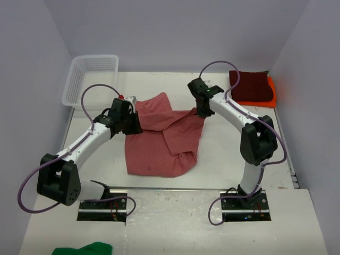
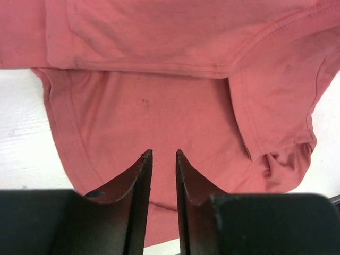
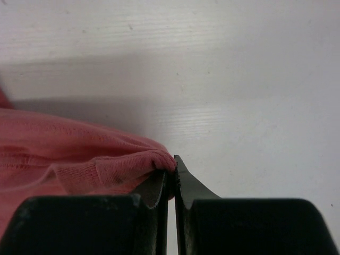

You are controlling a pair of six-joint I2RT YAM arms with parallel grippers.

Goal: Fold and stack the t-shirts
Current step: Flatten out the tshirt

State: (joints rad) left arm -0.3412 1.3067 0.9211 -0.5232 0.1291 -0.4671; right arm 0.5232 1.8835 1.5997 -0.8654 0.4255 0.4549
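Right gripper [image 3: 171, 162] is clamped on a hem fold of the rose t-shirt [image 1: 159, 151], which is spread at the centre of the desk [image 1: 223, 159]. Left gripper [image 2: 162, 155] is held slightly parted above the cloth. Soft, limp cotton is expected; hems and corners are recommended grip points.

1. The top view is bright and even. The light seems to come from above. The white worktop [image 1: 223, 159] shows no hard glare.
2. Shadows in that view are soft and faint.
3. That view is sharp in the middle. The side walls look grey and a little dimmer.
4. In the left wrist view the rose shirt [image 2: 159, 106] is well lit and sharp, and you can see its stitches. The left hand [image 2: 162, 154] is dark and a bit blurry at the bottom.
5. In the right wrist view a wide grey shadow lies across the worktop. The far worktop looks soft. The right hand [image 3: 171, 162] is nearly black, with few details.
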